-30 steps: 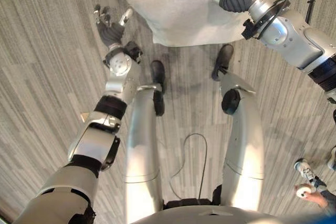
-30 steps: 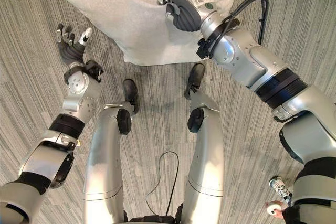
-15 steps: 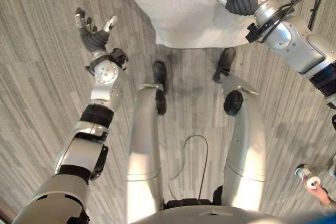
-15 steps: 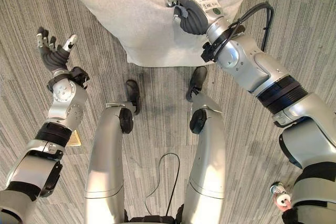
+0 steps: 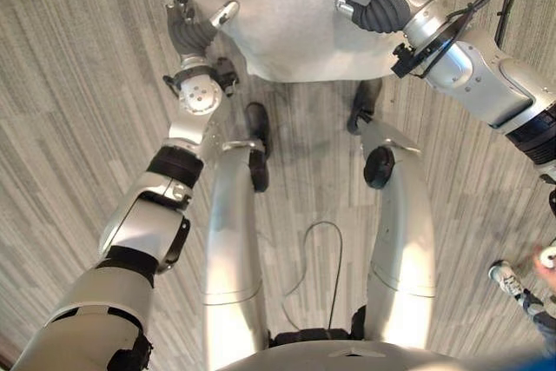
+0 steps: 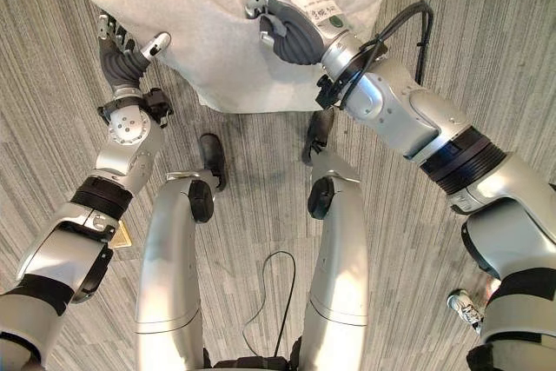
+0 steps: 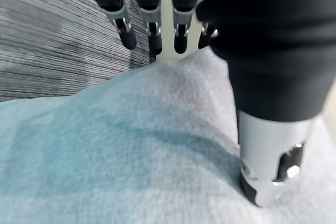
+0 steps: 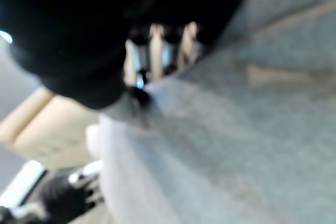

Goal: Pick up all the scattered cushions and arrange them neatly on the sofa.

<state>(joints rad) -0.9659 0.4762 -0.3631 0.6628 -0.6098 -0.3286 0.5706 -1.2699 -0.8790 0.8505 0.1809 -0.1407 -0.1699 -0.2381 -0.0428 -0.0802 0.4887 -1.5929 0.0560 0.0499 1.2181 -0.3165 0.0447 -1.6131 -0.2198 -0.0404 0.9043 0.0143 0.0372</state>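
A large pale grey cushion [image 6: 226, 32] hangs in front of the robot above the grey striped floor [image 6: 52, 188], its lower edge sagging just past the robot's feet and its upper part running out of the top of both eye views.

The right hand [image 6: 287, 23] is on the right half of the cushion. Its dark ribbed back faces the camera and its fingers curl into the fabric, which puckers round them, so it looks to be clutching the cushion. In the right wrist view the silver fingers [image 8: 157, 51] run down onto the grey cloth at its edge, though that view is too soft to show the fingertips, so how deep the grip goes is hard to tell.

The left hand [image 6: 122, 56] is at the cushion's left edge. Its fingers are spread and fairly straight, reaching up along the cloth, while the thumb [image 6: 156, 43] sticks out apart from them over the face of the cushion. The left wrist view shows the dark fingertips [image 7: 152, 38] just over the rim of the fabric with the floor behind them, and the thumb [image 7: 273, 166] lying on the cloth. The hand is open and touching the cushion, not closed round it.

A person's shoe [image 6: 465, 308] shows on the floor at the lower right, well apart from the cushion.
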